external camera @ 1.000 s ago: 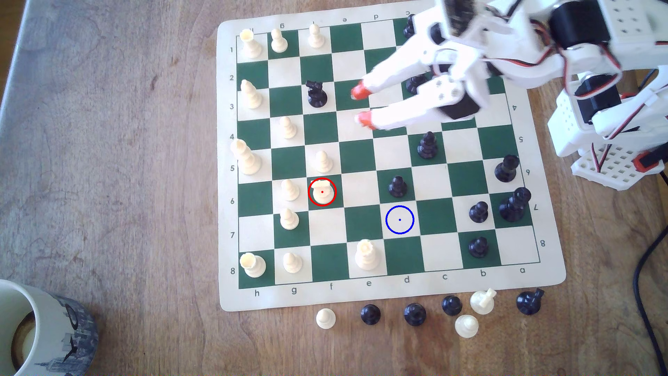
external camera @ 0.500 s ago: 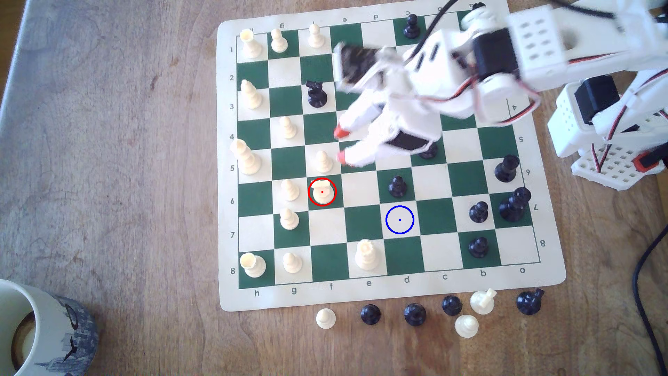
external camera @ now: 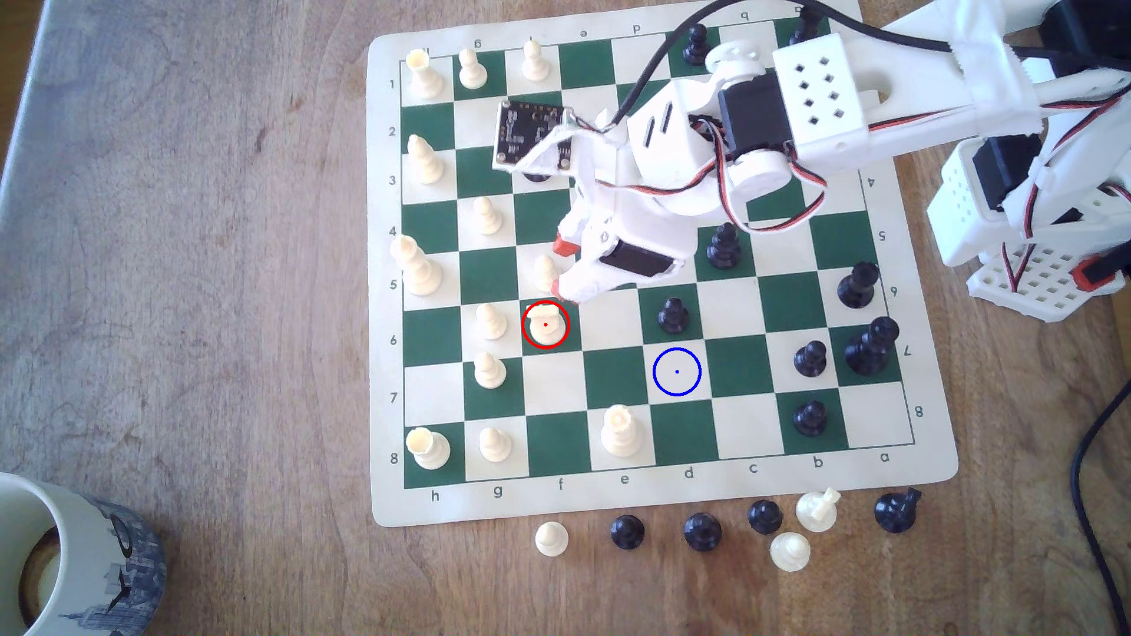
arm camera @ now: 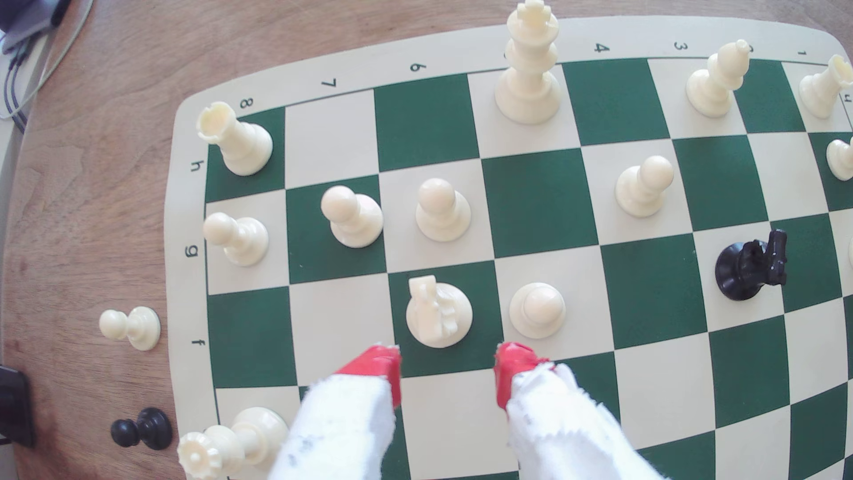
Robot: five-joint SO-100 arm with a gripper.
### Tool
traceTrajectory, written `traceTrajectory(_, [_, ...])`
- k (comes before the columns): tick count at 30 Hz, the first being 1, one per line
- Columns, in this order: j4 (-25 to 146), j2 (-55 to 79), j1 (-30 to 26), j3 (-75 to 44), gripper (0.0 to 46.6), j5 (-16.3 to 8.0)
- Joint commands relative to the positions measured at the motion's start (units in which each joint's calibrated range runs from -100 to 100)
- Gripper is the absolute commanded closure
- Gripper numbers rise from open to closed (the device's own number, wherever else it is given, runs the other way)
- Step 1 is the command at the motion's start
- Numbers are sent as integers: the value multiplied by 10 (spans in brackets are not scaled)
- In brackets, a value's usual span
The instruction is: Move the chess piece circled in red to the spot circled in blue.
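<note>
The cream knight-headed piece (external camera: 545,324) stands upright inside the red ring on a green square of the chess mat (external camera: 624,495). In the wrist view this piece (arm camera: 438,314) sits just beyond my red fingertips (arm camera: 378,364), centred on the gap between them. My gripper (external camera: 561,269) hovers open with nothing between its fingers, just up-right of the ringed piece in the exterior view and over a cream pawn (external camera: 543,272). In the wrist view the gripper (arm camera: 447,364) stays short of the piece. The blue ring (external camera: 677,371) marks an empty cream square toward the exterior view's lower right.
Cream pawns (external camera: 489,321) (external camera: 488,370) stand close on the ringed piece's left, and one pawn (arm camera: 537,309) stands beside it. A black pawn (external camera: 673,315) is just above the blue ring. Captured pieces (external camera: 702,531) line the mat's lower edge. A mug (external camera: 73,556) sits lower left.
My gripper has swung from the board's upper middle down toward the exterior view's lower left, closing on the red-ringed piece. Its fingers have stayed open. No piece has moved.
</note>
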Motion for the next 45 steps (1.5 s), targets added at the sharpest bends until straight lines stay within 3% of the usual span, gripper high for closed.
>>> traceTrajectory(1, [-4,4,-3,-59,348,-1])
traceTrajectory(35, [-79,174,-20,-132,350,8])
traceTrajectory(45, [-84,178,-19,-128,390,13])
